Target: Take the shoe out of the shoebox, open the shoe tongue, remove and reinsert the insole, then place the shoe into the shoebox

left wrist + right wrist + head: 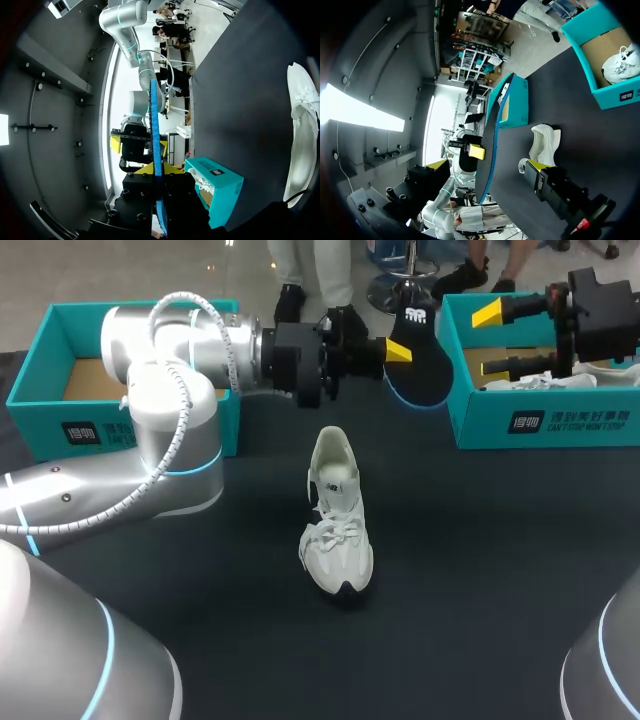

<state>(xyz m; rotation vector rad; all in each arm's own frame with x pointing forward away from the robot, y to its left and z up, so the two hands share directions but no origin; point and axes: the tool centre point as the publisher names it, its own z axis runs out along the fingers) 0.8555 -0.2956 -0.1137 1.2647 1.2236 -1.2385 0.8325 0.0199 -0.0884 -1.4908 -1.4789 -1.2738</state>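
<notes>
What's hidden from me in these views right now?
1. Head view: the left arm hides part of the left box's inside.
2. Head view: the right pincer covers part of the right box.
3. Both wrist views: the insole is edge-on, so its faces don't show.
4. Head view: the shoe's inside is too small to read.

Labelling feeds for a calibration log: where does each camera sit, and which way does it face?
Head view: above and behind, looking down on the black table; both arms show, the left gripper holding the dark blue-edged insole.
Left wrist view: on the left wrist, looking past its gripper, shut on the insole edge-on, toward the teal shoebox.
Right wrist view: on the right wrist; the open right gripper frames the insole.
All three share the white sneaker and insole.
</notes>
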